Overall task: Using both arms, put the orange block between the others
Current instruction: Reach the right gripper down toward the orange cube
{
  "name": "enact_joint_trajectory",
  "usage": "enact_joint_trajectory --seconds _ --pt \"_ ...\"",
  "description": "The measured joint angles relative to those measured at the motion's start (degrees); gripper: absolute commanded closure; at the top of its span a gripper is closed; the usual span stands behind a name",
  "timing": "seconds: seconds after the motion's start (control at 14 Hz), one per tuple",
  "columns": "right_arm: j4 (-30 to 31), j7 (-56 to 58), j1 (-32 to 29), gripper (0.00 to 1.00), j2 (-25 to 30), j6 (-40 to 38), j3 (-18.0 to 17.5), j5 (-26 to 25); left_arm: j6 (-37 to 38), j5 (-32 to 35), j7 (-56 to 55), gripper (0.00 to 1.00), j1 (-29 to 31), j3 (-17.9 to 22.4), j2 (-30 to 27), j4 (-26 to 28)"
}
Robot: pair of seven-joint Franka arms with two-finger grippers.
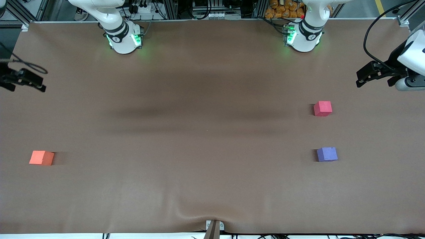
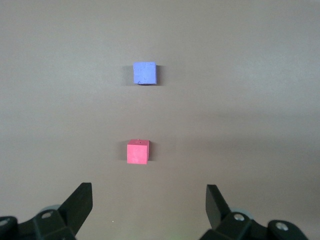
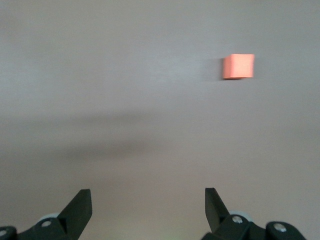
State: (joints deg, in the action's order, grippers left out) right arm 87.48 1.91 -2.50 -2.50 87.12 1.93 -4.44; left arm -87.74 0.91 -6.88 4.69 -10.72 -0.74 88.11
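Note:
The orange block point(image 1: 41, 157) point(image 3: 238, 66) lies alone on the brown table near the right arm's end. At the left arm's end sit the red-pink cube point(image 1: 322, 108) point(image 2: 138, 151) and the purple cube point(image 1: 327, 154) point(image 2: 145, 73), the purple one nearer the front camera, a gap of bare table between them. My left gripper point(image 1: 362, 79) point(image 2: 148, 200) hangs open and empty above the table's edge at its own end. My right gripper point(image 1: 35, 84) point(image 3: 148, 200) hangs open and empty above the table edge at the other end, apart from the orange block.
A brown cloth covers the table point(image 1: 206, 132), with a wrinkle at the front edge by a small bracket point(image 1: 214, 227). The two arm bases point(image 1: 124, 38) point(image 1: 302, 36) glow green along the back edge. Cables and aluminium frame run past that edge.

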Motion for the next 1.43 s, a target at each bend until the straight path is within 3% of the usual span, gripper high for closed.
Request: enact_joint_trajectory --seconds 0.29,0.64,0.79,1.43 --pt "-0.5 0.1 -3.1 0.0 -7.2 8.7 0.2 -5.6 0.0 0.0 0.0 0.0 -0.1 -0.1 0.0 -0.1" --pt "-1.1 7.1 -13.2 0.0 -22.8 29.4 0.5 -6.1 0.0 0.0 0.0 0.0 0.0 -0.1 0.0 -0.2" --pt "-1.7 8.7 -15.1 0.0 -27.0 34.3 0.5 -6.1 0.0 0.0 0.0 0.0 -0.1 -0.1 0.0 -0.2" --pt "-3.7 6.5 -12.9 0.0 -28.1 34.4 -0.5 -6.1 0.1 -0.2 0.1 0.0 -0.5 -0.4 1.9 0.3"
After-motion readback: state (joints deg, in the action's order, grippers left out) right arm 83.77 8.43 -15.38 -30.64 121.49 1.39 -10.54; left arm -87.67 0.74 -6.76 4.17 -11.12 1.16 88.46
